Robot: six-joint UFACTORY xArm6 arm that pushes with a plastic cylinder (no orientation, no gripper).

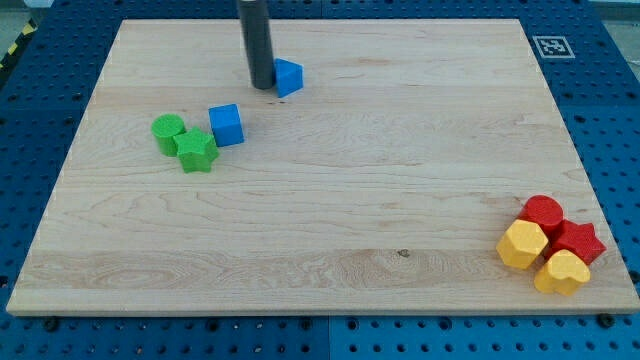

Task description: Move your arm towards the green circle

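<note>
The green circle [168,130] sits on the wooden board at the view's left, touching a green star [197,151] just below and right of it. A blue cube [227,124] stands right of the green circle, close to the star. My dark rod comes down from the view's top; my tip [260,85] rests on the board above and right of the green circle, right beside a small blue block [288,76] on its right.
At the view's bottom right a cluster: a red circle [543,213], a red star [579,242], a yellow hexagon [523,244] and a yellow heart [561,271]. A fiducial marker [551,46] is on the blue table, just right of the board's [350,200] top right corner.
</note>
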